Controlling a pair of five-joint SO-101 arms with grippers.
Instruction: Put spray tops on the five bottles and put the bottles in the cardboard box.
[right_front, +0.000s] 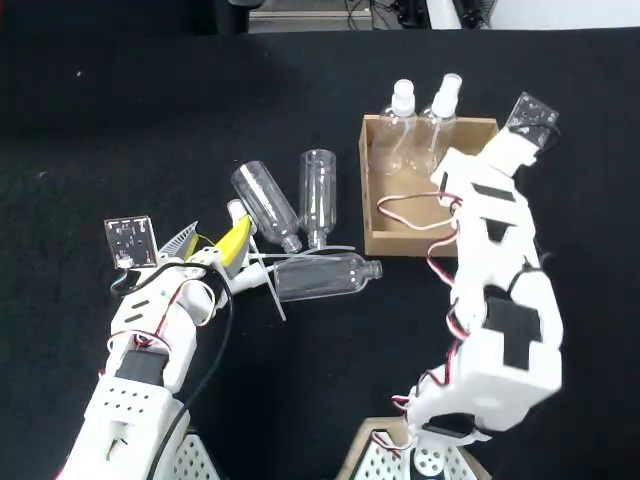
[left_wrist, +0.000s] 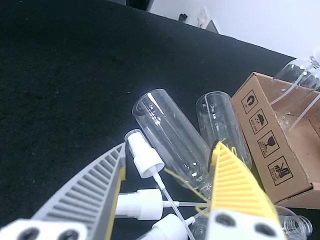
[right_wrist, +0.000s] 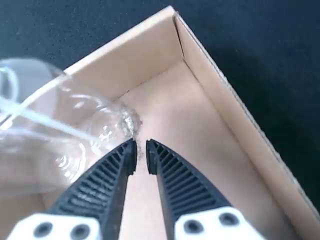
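Spray tops (left_wrist: 144, 159) lie between the parted left jaws.

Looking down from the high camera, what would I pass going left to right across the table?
The left arm's fingers → slanted open bottle → straight open bottle → cardboard box, with two capped bottles at its far end.

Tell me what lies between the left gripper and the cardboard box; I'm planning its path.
In the high view, three capless bottles lie between the left gripper and the cardboard box, with loose spray tops at the gripper.
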